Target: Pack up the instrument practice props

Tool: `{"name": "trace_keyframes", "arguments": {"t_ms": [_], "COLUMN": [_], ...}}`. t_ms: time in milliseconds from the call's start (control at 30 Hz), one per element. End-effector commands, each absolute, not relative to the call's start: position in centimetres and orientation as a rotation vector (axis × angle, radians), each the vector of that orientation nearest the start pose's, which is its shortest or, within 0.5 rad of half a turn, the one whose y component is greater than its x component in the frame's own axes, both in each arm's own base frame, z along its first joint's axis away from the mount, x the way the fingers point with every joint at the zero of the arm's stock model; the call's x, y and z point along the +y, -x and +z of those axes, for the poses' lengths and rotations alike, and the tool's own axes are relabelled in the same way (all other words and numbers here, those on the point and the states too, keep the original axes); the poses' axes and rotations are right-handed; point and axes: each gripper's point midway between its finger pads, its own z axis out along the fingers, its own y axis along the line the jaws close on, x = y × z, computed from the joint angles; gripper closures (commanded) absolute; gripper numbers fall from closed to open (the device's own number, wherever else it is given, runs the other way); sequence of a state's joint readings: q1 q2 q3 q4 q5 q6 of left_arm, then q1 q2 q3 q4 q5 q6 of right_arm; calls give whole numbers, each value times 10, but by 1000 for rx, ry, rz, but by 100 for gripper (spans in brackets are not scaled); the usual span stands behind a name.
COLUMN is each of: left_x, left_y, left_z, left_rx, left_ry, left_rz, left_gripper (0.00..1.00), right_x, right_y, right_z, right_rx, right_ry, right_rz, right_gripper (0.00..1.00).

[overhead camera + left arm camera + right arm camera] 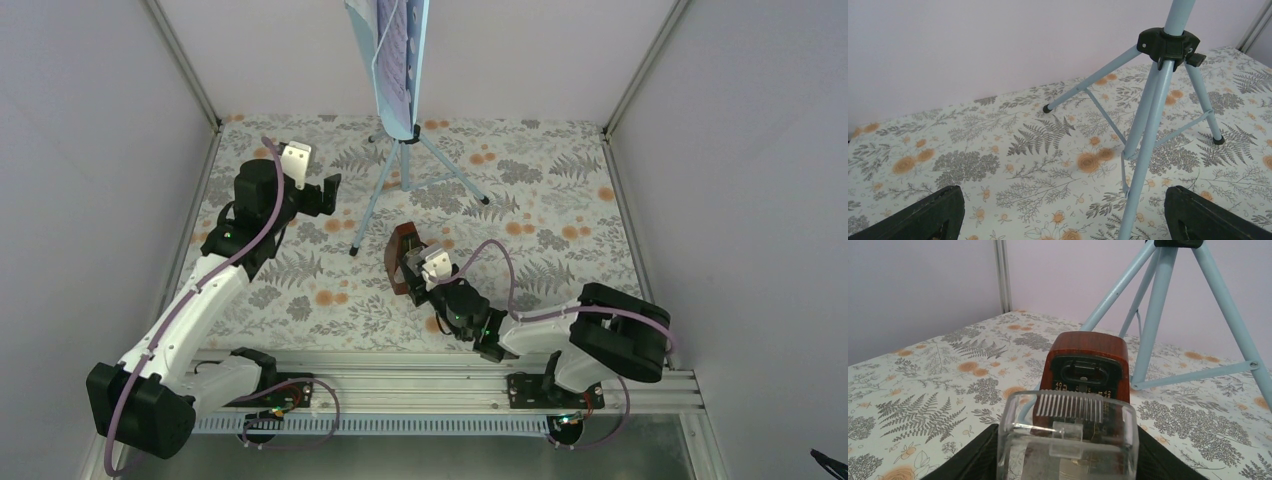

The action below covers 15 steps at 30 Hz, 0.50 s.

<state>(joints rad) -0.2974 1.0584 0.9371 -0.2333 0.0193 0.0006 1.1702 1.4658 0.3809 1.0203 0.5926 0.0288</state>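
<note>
Clear plastic cover pinched by right tool [413,268] in front of glossy reddish wooden metronome; left tool [328,195] spread wide.

you're looking at a tabletop [570,190] under a pale cloth [998,150] printed with grey ferns and orange flowers. plain pale walls [90,150] close it in on the left, back and right. slanting metal posts [185,65] rise at the two far corners. a ribbed aluminium rail [420,380] runs along the near edge. a small dark object [830,463] at the bottom right is cut off, so you can't tell what it is.
</note>
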Motion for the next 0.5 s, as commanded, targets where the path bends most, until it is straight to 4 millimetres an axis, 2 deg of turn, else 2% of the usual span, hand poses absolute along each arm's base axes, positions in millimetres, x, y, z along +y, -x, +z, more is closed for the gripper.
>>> {"name": "trace_keyframes", "arguments": {"t_ms": [0,300,467], "left_x": [-112,-112,-111], "left_y": [-355,-354,-354], "left_z": [293,293,294], "left_rx": [1885,1885,1882], "left_ry": [-314,-315,-312], "left_rz": [-214,-212,-210], "left_gripper": [1,1,1], "right_x": [300,297,295], "right_y": [-241,-246,-248], "right_z": [180,168,167], "right_rx": [1547,1576,1579], "right_ry": [395,383,385], "right_rz": [421,377,355], "right_gripper": [58,58,58]}}
